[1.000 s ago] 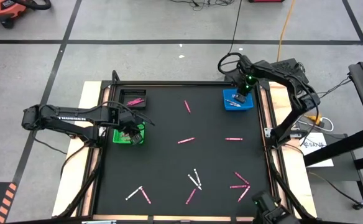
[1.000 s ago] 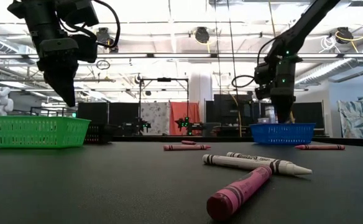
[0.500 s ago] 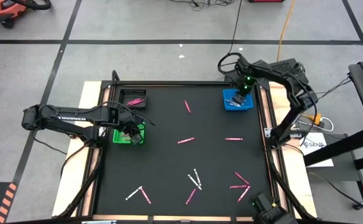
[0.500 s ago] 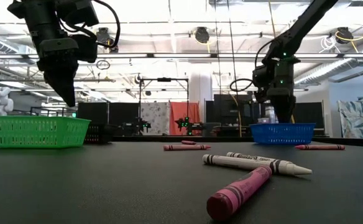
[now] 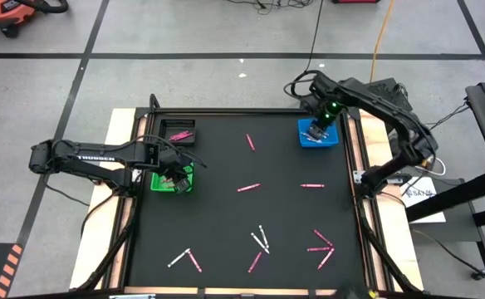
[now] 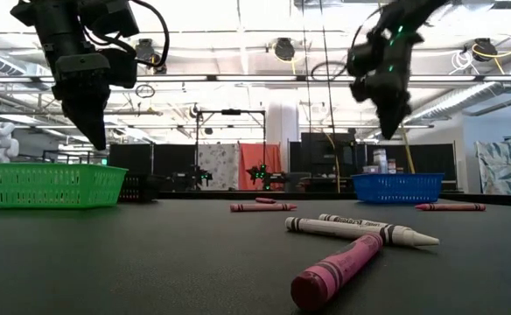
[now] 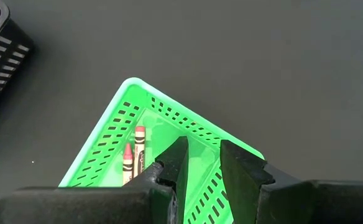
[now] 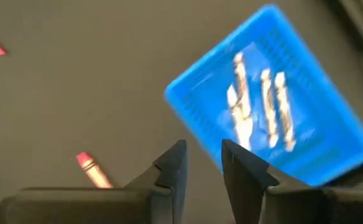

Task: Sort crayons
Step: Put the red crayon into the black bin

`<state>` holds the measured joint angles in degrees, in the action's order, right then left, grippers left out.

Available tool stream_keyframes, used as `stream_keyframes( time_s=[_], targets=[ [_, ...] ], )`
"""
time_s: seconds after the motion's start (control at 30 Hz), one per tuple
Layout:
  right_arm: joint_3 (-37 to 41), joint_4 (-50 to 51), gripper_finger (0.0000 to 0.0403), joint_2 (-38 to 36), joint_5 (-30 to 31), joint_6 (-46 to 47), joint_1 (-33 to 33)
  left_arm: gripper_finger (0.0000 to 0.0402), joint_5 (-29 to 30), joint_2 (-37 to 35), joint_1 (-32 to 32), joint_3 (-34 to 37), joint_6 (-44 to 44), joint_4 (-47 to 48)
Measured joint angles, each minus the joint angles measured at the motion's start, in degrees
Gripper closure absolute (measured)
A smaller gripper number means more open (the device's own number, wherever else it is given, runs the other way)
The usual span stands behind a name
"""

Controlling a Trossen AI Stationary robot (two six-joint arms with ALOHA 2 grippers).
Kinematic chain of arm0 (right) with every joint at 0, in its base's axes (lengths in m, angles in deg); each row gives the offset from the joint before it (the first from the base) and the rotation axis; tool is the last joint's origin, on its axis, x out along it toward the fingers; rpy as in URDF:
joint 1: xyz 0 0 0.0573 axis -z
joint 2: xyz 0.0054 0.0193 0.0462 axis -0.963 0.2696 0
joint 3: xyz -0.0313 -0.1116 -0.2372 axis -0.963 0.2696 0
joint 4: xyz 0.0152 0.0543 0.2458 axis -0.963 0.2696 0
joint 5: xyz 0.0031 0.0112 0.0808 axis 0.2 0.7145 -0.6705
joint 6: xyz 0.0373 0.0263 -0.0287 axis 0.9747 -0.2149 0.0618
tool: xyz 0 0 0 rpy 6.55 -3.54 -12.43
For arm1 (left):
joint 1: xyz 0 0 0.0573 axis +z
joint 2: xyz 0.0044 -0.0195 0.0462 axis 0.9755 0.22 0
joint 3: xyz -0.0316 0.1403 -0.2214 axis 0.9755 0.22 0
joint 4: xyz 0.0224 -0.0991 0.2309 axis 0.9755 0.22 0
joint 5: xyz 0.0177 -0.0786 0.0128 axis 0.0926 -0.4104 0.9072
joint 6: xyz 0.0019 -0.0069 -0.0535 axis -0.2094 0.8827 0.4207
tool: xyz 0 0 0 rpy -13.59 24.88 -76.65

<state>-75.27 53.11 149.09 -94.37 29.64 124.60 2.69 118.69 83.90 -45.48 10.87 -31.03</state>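
Black mat, crayons scattered across it.
Pale ones lie in my blue tray; right gripper hangs above it, fingers slightly parted, empty. Left gripper hovers over the green tray, fingers narrowly apart, holding nothing.

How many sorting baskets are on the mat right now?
3: a black basket at the far left corner, a green basket just nearer along the left edge, and a blue basket at the far right corner.

My left gripper hangs above the green tray, fingers slightly parted and empty. Two crayons lie side by side inside.
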Motion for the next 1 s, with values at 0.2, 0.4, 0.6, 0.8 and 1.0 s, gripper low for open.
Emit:
stream_keyframes(
  time_s=[0.2,0.4,0.6,0.8,1.0],
  targets=[
    [0.0,6.46,0.0319,-8.44,0.12,9.92,-5.76,0.0311,0.0,0.0,-0.02,0.0,-0.07,-0.02],
    [0.02,11.11,0.0319,-15.57,0.12,20.65,-12.98,0.0311,0.0,0.0,-0.01,0.0,-0.02,0.0],
    [0.02,12.43,0.0319,-21.36,2.14,34.38,-22.48,0.0311,0.0,0.01,-0.02,0.0,-0.02,-0.01],
    [2.86,12.75,0.0319,-23.82,6.02,45.85,-32.68,0.0311,0.0,0.0,0.0,0.0,-0.09,0.0],
    [14.22,11.65,0.0319,-24.73,-2.04,49.87,-39.91,0.0311,0.0,0.0,-0.01,0.0,-0.16,0.0]
  ],
)
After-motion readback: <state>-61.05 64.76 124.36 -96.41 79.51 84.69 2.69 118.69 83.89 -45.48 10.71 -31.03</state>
